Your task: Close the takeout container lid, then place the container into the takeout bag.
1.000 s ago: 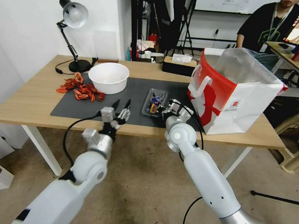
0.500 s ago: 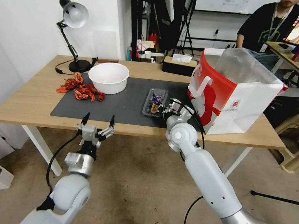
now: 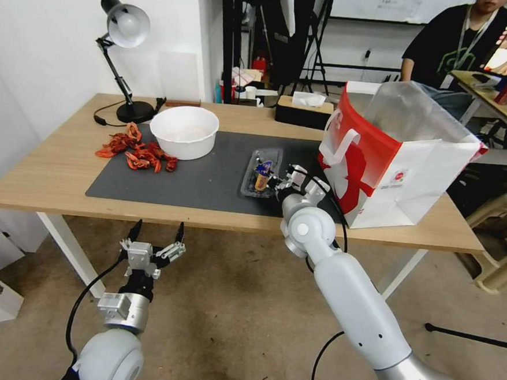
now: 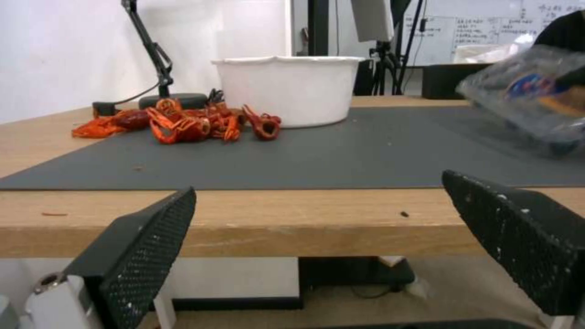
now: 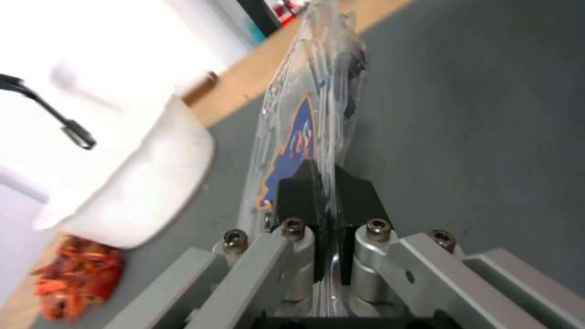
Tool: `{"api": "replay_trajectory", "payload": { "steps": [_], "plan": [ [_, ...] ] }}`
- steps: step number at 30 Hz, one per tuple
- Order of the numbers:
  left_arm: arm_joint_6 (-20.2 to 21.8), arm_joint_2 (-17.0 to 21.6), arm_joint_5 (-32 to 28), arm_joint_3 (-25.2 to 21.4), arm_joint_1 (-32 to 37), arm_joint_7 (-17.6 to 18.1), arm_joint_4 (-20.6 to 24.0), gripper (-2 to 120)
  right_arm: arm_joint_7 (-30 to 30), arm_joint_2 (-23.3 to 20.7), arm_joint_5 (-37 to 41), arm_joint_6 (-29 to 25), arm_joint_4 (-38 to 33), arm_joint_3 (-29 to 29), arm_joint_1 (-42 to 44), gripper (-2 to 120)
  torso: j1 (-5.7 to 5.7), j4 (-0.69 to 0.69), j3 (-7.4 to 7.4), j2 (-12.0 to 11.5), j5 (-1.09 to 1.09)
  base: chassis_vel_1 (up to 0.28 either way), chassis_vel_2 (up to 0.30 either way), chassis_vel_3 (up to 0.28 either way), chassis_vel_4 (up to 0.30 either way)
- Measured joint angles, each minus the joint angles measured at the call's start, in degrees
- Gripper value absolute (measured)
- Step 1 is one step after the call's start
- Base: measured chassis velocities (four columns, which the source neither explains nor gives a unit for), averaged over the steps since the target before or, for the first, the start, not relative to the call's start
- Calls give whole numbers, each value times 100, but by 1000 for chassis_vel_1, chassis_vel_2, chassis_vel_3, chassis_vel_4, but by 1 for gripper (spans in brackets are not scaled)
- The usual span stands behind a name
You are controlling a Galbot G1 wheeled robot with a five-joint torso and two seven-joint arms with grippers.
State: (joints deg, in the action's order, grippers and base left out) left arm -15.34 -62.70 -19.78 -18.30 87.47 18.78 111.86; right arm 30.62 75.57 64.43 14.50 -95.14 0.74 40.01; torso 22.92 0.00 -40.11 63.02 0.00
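In the head view, centre frame, the right gripper point(image 3: 276, 183) pinches the near edge of the takeout container point(image 3: 260, 172) over the dark mat point(image 3: 208, 169), left of the takeout bag point(image 3: 395, 156); lower left, below the table point(image 3: 52, 164), the left gripper point(image 3: 154, 233) hangs spread wide, empty

In the left wrist view, the container point(image 4: 536, 103) sits tilted at upper right

In the right wrist view, two black fingers point(image 5: 299, 187) clamp its clear rim at centre

Left claw point(image 3: 155, 233) dropped below table edge point(image 3: 147, 213), spread; takeout container point(image 3: 260, 172) lifted slightly.
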Motion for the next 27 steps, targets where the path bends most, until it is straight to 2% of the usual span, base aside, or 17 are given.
{"api": "replay_trajectory", "payload": {
  "steps": [9,12,20,27],
  "plan": [
    [0,24,-35,-71,-26,-8,-1,100,-90,-522,128,229,-1134,299,-153,0,-1,0,0,0,1,0,0,0,0],
    [0,-6,-36,-87,-42,-9,-1,100,-68,-846,220,408,-1670,626,-376,0,0,0,0,0,0,0,0,0,0],
    [0,-35,-30,-74,-81,-15,-1,100,358,-1419,36,1026,-2161,1538,-712,0,-1,0,0,0,2,0,0,0,0],
    [5,-39,-23,-37,-137,-20,5,100,555,-1881,-259,1089,-2160,2070,-627,0,0,-1,0,0,1,0,0,0,0]
  ]
}}
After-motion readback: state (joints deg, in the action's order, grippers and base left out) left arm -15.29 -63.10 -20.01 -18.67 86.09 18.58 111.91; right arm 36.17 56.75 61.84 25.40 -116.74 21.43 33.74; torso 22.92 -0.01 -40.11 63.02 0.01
